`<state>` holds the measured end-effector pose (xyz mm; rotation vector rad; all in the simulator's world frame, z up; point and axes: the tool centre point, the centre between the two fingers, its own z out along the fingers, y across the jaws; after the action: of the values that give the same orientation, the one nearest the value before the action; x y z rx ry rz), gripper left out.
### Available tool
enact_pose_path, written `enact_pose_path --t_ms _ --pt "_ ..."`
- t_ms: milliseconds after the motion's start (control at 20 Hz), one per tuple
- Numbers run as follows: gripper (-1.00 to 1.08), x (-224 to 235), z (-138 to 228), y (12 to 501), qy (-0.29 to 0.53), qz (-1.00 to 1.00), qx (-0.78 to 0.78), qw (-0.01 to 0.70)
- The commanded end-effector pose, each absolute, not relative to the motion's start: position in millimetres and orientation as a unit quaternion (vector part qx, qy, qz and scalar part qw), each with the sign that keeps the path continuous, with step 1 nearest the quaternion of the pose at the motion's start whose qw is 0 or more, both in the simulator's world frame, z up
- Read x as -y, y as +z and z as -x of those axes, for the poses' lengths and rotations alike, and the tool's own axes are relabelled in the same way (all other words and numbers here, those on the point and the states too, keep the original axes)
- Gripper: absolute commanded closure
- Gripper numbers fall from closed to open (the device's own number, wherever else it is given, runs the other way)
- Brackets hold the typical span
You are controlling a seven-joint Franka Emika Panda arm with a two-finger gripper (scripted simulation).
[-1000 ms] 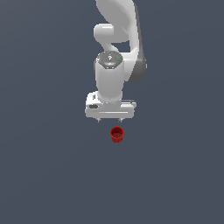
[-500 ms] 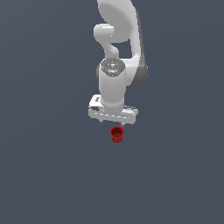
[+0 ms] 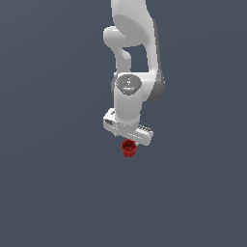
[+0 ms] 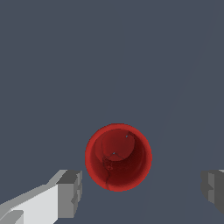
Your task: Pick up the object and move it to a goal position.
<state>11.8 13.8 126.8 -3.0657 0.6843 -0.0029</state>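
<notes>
In your exterior view, the white arm [image 3: 132, 58] comes down from the top edge, where its upper part is cut off, and ends in the gripper [image 3: 129, 141], whose wide white body sits tilted, lower toward the exterior view's right. The red cup [image 3: 129, 148] sits just under that body, at about 6 o'clock from it, slightly below the frame's centre on the plain grey floor [image 3: 53, 193]. You cannot make out the fingers here: they are too small and mostly lost against the gripper body and the cup's rim, so this view does not tell you whether they touch the cup or whether it rests on the floor. In your wrist view, you look straight down into the cup [image 4: 118, 157], hollow top facing the camera, its dark inner bottom visible and its ribbed sides hidden by the rim. One grey fingertip [image 4: 70, 194] stands near the cup at roughly its 8 o'clock, with a narrow strip of floor [image 4: 65, 65] showing between pad and rim; the other fingertip [image 4: 213, 189] is cut off by the frame edge at about 4 o'clock, well apart from the cup. The jaws stand wide, holding nothing, and the cup lies off-centre between them, closer to the first finger.
</notes>
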Motion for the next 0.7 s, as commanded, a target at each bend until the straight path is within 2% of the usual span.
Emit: enact_pose_path --t_ms 0,650 --pt "-0.92 -17.1 -12.4 120.1 -0.001 0.968 -0.25 0.0" --pt "-0.92 -26.6 -13.8 99.1 0.0 0.938 -0.346 0.0"
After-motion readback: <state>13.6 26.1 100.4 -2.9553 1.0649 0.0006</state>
